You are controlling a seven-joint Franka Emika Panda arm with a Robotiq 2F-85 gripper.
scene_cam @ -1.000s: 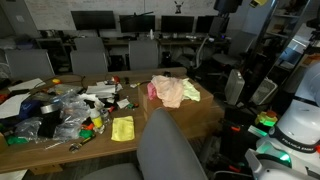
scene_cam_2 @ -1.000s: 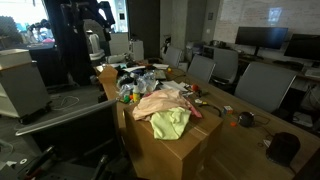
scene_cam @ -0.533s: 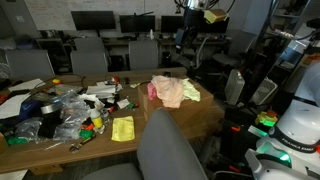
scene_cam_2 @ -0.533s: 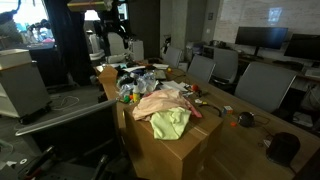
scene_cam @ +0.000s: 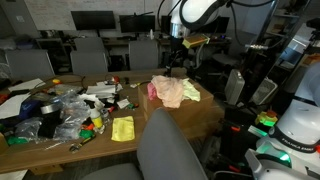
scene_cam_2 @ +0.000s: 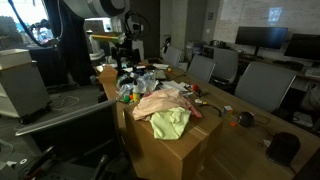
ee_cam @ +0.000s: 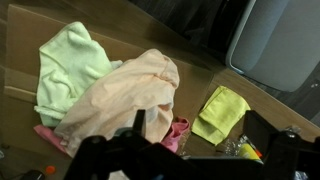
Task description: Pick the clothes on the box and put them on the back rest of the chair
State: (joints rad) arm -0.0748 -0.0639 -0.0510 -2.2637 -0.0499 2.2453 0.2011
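Note:
A pile of clothes (scene_cam: 175, 92) lies on top of a brown cardboard box (scene_cam: 205, 118); it also shows in an exterior view (scene_cam_2: 163, 109) on the box (scene_cam_2: 170, 150). The wrist view shows a light green piece (ee_cam: 62, 62), a peach piece (ee_cam: 125, 92) and a pink piece (ee_cam: 176, 131). The grey chair's back rest (scene_cam: 168, 148) stands in front of the box. My gripper (scene_cam: 178, 60) hangs well above the clothes, also seen in an exterior view (scene_cam_2: 127, 64). In the wrist view the gripper (ee_cam: 198, 142) looks open and empty.
A yellow cloth (scene_cam: 122, 128) lies on the wooden table (scene_cam: 60, 150) beside the box, also in the wrist view (ee_cam: 222, 112). Cluttered bags and small items (scene_cam: 65, 110) cover the table. Office chairs (scene_cam: 95, 58) and monitors stand behind.
The arm has come down from high above and moved toward the box. The gripper now hangs above the clothes. The clothes have not moved.

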